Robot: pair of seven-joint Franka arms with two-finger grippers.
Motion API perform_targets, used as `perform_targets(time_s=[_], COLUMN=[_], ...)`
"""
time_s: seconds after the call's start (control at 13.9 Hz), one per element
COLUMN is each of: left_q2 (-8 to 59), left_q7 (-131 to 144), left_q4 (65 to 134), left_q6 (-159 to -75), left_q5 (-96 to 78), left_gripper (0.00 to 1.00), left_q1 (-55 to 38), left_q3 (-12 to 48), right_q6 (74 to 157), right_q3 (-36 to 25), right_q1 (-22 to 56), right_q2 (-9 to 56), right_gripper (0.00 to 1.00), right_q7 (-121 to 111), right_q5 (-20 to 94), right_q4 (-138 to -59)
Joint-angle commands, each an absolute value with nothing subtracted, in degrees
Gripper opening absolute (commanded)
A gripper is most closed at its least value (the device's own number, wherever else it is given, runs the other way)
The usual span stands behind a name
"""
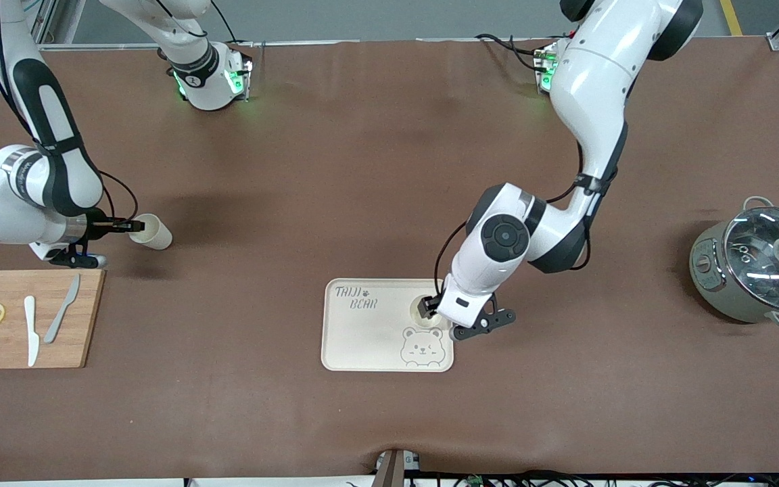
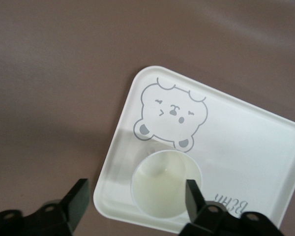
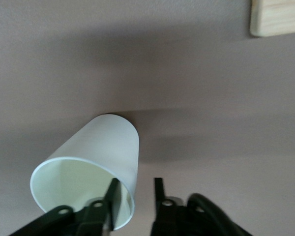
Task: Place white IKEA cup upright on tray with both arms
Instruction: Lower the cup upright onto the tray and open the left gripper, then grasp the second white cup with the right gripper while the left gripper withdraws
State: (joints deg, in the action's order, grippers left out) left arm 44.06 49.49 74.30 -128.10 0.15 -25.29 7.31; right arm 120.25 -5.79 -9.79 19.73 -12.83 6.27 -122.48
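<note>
- A white cup [image 1: 422,306] stands upright on the tray [image 1: 362,331], mouth up, just above the bear-face drawing [image 1: 422,346] and near the tray edge toward the left arm's end of the table.
- The left gripper [image 1: 434,306] is at this cup. In the left wrist view its fingers [image 2: 192,195] are spread wide, one at the cup [image 2: 166,183] rim, the other well out over the brown table [image 2: 49,98]; nothing is clamped.
- A second white cup [image 1: 151,231] lies on its side on the table [image 1: 362,169], near the wooden cutting board [image 1: 85,318] and farther from the front camera than it.
- Its long axis runs roughly level, with the mouth toward the right gripper [image 1: 127,226] and the closed base pointing toward the middle of the table.
- The right gripper is closing on this cup [image 3: 88,167] at the rim: one finger [image 3: 113,196] inside the mouth, the other outside the wall.
- Risk, left side: the cup sits close to the tray edge. A finger that brushes the rim on the way up is likely to tip it or push it off the tray.
- Risk, right side: a one-wall rim pinch is a narrow hold. During lift and rotation to upright, the cup could pivot or slip.
- Risk, placement: the second cup must land apart from the first; contact could topple both.
</note>
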Motion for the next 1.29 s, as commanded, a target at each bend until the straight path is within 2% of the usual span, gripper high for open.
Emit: perform_targets(time_s=[0.0, 0.22, 0.43, 0.57, 0.79, 1.08, 1.22], left_q2=[39.0, 35.6, 31.9, 29.0, 24.5, 21.0, 19.9], left_q7=[49.3, 46.3, 43.1, 42.5, 38.4, 31.2, 29.6], left_q4=[75.4, 75.8, 75.9, 75.9, 77.0, 77.4, 77.5], left_q6=[-123.1, -120.0, -115.1, -110.7, -105.1, -102.2, -100.7], left_q5=[1.5, 1.5, 1.5, 1.5, 1.6, 1.6, 2.1], left_gripper=[1.00, 1.00, 1.00, 1.00, 1.00, 1.00, 1.00], left_q1=[-24.4, -21.6, -20.0, -19.1, -16.6, -11.3, -9.2], left_q3=[7.0, 7.1, 7.1, 7.1, 7.1, 7.2, 7.1], right_q6=[120.2, 113.2, 103.5, 103.6, 103.4, 103.5, 103.4], right_q3=[-5.5, -5.2, -5.2, -5.3, -5.3, -5.3, -5.2], right_q1=[-9.5, -8.5, -7.7, -4.7, 0.0, 6.8, 9.4], right_q2=[17.9, 17.8, 18.4, 19.4, 25.8, 34.3, 36.2], right_gripper=[0.00, 0.00, 0.00, 0.00, 0.00, 0.00, 0.00], right_q7=[-12.5, -12.4, -12.3, -12.4, -10.5, 6.7, 16.1], right_q5=[7.6, 7.7, 8.5, 9.1, 11.2, 15.5, 15.6], right_q4=[-123.9, -119.6, -109.5, -106.0, -97.4, -86.4, -83.7])
